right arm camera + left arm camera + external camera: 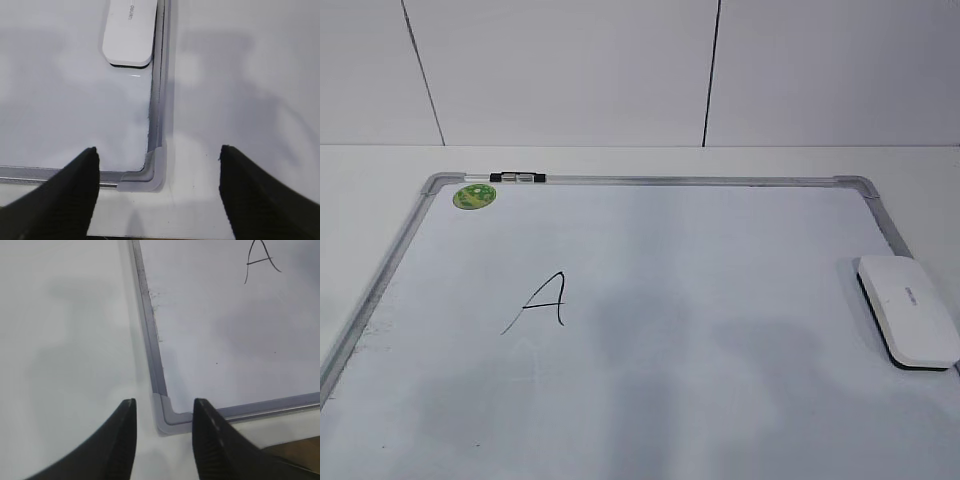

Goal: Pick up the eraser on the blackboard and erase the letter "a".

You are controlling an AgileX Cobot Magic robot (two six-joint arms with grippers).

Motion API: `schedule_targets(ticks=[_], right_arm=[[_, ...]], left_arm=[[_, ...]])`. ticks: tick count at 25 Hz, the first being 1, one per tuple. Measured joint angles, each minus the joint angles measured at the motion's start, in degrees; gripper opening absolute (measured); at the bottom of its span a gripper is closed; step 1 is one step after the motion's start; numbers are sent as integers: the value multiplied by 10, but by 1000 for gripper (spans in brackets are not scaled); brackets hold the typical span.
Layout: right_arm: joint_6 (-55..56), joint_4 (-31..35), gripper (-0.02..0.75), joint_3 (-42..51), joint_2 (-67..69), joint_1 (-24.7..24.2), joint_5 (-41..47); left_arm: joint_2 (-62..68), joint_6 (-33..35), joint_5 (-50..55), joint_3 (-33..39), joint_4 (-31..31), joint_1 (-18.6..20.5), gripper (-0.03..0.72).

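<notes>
Right wrist view: my right gripper [157, 165] spread wide, empty. Eraser [131, 31] lies far, against board [650, 181] right frame; finger may snag frame. Left gripper [164, 412] parted, empty.

**White table, panelled wall, small marker**

Plain white table [380, 165], matte, marked only by soft grey shadows. Behind it, a pale wall [570, 70] of flat panels, split by two thin dark seams, one leaning at left [423, 70], one nearly upright right of centre [711, 70]. Far back on the table, left of centre, a small black-and-clear marker [518, 178], lying lengthwise. Same bare tabletop in the left wrist view [60, 340] and the right wrist view [240, 75]. Brownish patch [295, 450] low at the left wrist view's corner, too blurred to identify.
</notes>
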Motion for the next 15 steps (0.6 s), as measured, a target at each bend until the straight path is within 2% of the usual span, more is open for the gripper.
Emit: schedule_targets(ticks=[3, 9, 15], right_arm=[[0, 0, 593, 0, -18, -13, 0], [0, 0, 593, 0, -70, -72, 0], [0, 0, 593, 0, -126, -82, 0]], left_arm=[[-33, 0, 0, 0, 0, 8, 279], [-109, 0, 2, 0, 0, 13, 264], [-166, 0, 3, 0, -1, 13, 246]])
